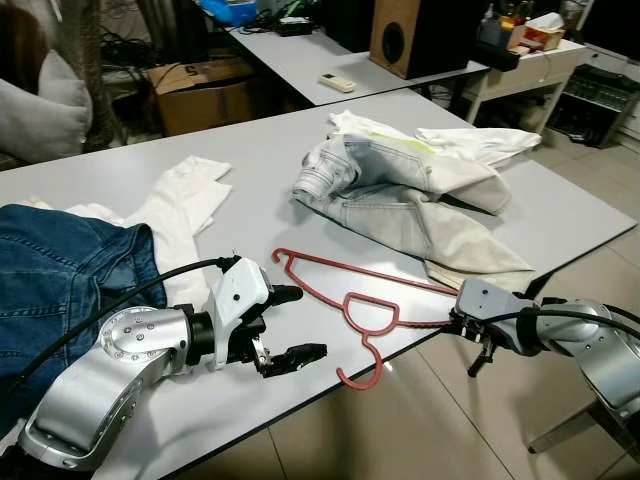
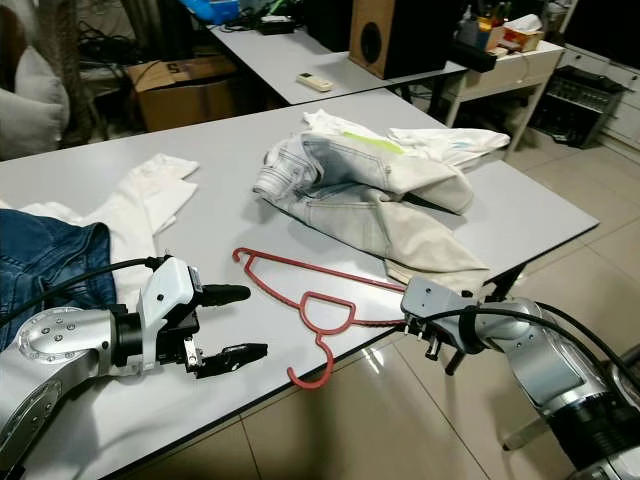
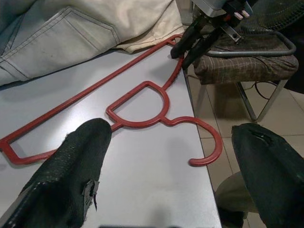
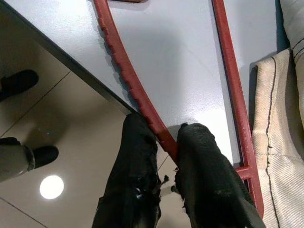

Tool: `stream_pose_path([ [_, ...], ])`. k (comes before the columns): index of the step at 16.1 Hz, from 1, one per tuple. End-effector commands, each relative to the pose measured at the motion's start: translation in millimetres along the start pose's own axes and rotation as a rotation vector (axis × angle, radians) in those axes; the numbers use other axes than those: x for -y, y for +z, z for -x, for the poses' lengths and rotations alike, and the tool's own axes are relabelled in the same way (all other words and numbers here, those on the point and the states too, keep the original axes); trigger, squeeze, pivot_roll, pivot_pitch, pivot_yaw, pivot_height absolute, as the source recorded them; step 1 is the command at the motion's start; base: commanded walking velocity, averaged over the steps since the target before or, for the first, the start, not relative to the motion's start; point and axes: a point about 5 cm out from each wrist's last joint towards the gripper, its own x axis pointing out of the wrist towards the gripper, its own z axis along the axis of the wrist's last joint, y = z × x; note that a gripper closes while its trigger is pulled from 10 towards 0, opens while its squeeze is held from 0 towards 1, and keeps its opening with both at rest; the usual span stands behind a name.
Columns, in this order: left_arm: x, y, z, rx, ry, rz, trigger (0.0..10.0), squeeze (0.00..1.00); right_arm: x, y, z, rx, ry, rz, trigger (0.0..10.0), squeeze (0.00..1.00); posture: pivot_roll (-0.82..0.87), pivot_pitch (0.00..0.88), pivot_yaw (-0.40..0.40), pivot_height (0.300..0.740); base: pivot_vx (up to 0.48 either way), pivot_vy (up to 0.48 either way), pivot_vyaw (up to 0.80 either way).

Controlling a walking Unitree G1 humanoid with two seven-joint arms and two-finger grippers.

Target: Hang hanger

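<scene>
Workroom or lab-like space, not a tidy home room. Long grey tables (image 1: 560,215) in rows on a tiled floor (image 1: 400,420). Beyond the left gripper (image 1: 283,325): cardboard box (image 1: 200,90), cable tangle, a wooden speaker (image 1: 395,35), a remote control (image 1: 337,82). Past the right gripper (image 1: 455,322), a white side desk (image 1: 530,60) with clutter.

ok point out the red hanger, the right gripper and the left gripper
red hanger (image 1: 372,313), left eye view, its centre loop
right gripper (image 4: 170,142), right wrist view, between its fingertips
left gripper (image 1: 305,322), left eye view, between its fingertips
</scene>
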Motion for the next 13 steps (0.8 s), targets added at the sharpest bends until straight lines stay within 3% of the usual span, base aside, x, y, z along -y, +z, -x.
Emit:
stream_pose_path([
  [1,-1.8,2,3.4,-0.004,0.019,-0.01,10.0,0.0,5.8,2,1.0,0.01,-0.02,0.003,0.0,0.0,-0.14,0.0,-0.001,0.74,0.0,0.0,0.0],
  [7,-5.9,2,4.8,-0.006,0.03,-0.016,10.0,0.0,6.5,12,5.0,0.098,-0.052,0.025,0.0,0.0,-0.14,0.0,0.013,0.74,0.0,0.0,0.0],
  [13,-25.6,-1,18.4,-0.012,0.155,-0.023,10.0,0.0,1.1,58,27.6,0.458,-0.039,-0.037,0.0,0.0,-0.15,0.0,0.035,0.74,0.0,0.0,0.0],
])
